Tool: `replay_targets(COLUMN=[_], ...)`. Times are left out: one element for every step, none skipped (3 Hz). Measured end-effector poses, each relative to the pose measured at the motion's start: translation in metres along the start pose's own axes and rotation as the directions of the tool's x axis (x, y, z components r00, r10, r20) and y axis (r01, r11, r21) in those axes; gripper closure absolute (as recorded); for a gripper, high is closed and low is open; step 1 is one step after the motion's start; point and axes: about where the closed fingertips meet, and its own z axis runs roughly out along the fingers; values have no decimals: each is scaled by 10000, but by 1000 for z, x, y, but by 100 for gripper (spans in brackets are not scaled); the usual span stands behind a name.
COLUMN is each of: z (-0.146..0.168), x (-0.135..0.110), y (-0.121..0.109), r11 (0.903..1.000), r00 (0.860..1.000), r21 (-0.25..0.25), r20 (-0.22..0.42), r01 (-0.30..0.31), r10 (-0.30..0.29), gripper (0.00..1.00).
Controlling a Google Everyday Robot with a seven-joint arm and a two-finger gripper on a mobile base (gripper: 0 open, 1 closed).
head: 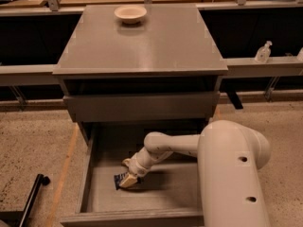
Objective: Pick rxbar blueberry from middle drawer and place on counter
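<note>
The middle drawer [176, 193] is pulled open below the cabinet, its grey floor showing. The rxbar blueberry [119, 179], a dark wrapper with faint white lettering, is at the drawer's left middle. My gripper [127, 182] reaches down into the drawer from the right and is closing on the bar's right end, the bar still lying on the floor. The counter [142, 46] is the broad grey cabinet top above.
A cream bowl [130, 13] stands at the counter's back edge. A shallower drawer front [142, 106] is closed just above the open drawer. My arm's large pale body [232, 174] covers the drawer's right side. A clear bottle [263, 52] stands on the right ledge. A black rod [32, 194] lies on the floor at left.
</note>
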Motion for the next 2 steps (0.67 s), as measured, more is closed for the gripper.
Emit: replay_targets(z=[0, 0], x=[0, 0], y=[0, 0], r11=[10000, 10000], r00=[10000, 10000], r21=[0, 2], r20=[-1, -2], r01=[-1, -2], r10=[1, 2], gripper=[87, 100])
